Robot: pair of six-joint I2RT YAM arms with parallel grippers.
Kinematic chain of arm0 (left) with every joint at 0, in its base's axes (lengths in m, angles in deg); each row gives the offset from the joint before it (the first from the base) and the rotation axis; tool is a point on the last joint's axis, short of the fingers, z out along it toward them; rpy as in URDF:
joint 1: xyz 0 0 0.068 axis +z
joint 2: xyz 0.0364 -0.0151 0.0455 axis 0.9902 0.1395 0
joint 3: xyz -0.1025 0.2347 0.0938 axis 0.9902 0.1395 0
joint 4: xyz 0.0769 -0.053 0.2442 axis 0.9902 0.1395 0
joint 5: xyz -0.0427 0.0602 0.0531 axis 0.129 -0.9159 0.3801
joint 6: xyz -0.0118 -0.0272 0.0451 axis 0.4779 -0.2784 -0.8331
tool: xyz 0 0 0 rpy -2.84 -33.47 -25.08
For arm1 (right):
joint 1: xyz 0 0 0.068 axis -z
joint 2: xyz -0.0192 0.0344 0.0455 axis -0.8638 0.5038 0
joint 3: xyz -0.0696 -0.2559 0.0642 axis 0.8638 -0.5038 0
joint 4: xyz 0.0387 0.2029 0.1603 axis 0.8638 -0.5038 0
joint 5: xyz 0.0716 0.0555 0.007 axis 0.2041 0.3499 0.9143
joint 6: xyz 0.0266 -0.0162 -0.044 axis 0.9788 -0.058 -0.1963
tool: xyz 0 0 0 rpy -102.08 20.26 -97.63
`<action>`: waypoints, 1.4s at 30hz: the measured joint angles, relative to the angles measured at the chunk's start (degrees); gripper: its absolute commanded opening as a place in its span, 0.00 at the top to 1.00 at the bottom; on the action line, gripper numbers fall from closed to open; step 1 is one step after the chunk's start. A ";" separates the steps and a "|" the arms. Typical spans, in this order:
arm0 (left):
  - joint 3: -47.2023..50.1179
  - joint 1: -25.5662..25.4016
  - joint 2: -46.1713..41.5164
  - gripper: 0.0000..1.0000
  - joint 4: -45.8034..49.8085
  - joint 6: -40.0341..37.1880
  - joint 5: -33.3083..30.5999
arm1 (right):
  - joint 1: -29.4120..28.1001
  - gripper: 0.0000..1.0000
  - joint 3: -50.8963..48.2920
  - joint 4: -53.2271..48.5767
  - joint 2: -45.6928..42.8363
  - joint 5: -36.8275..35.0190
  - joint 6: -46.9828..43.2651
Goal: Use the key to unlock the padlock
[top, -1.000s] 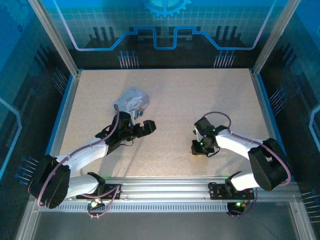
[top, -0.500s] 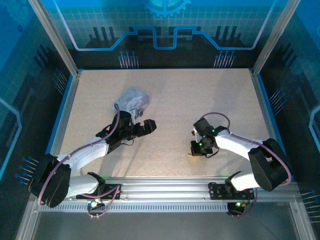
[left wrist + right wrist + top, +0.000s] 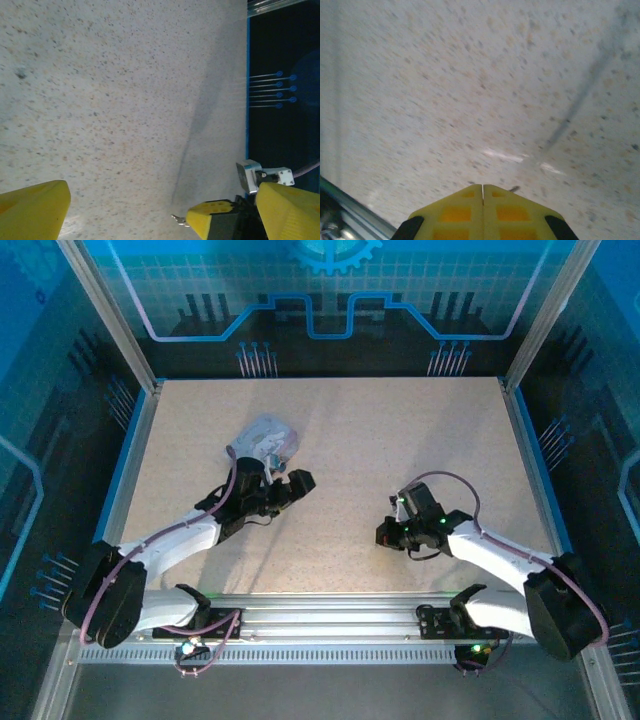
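We log right gripper (image 3: 483, 192) clamped on key (image 3: 513, 189), tip poking ahead, likely for insertion | left gripper (image 3: 164, 199) spread wide, empty.

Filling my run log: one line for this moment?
left end effector: open, empty | right end effector: shut on key

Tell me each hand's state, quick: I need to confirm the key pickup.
Left hand: open, empty.
Right hand: closed on the key, its tip poking out.

White left arm (image 3: 172, 540) and right arm (image 3: 497, 552) — black joints (image 3: 548, 608), purple cables (image 3: 231, 472), green lights (image 3: 404, 524) — left gripper (image 3: 163, 190) and right gripper (image 3: 483, 188) yellow-fingered.
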 measured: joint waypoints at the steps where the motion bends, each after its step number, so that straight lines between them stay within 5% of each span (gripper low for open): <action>1: 0.00 -0.13 0.33 0.03 -0.76 1.88 0.28 | 0.00 1.00 -0.22 1.40 -0.85 0.20 1.31; 12: 0.02 -4.63 3.82 0.04 -13.92 22.27 1.31 | 0.00 1.00 -0.61 14.53 -6.14 1.01 12.92; 22: 0.13 -9.44 5.90 0.05 -21.11 39.15 0.37 | -0.11 1.00 2.91 20.76 -5.46 1.07 12.63; 34: 0.28 -11.89 7.32 0.06 -27.85 50.47 -1.49 | -3.72 1.00 9.35 27.26 2.75 2.36 11.76; 42: 2.67 -12.35 8.11 0.21 -32.35 54.75 -3.69 | -6.75 1.00 11.43 28.72 5.35 2.56 11.23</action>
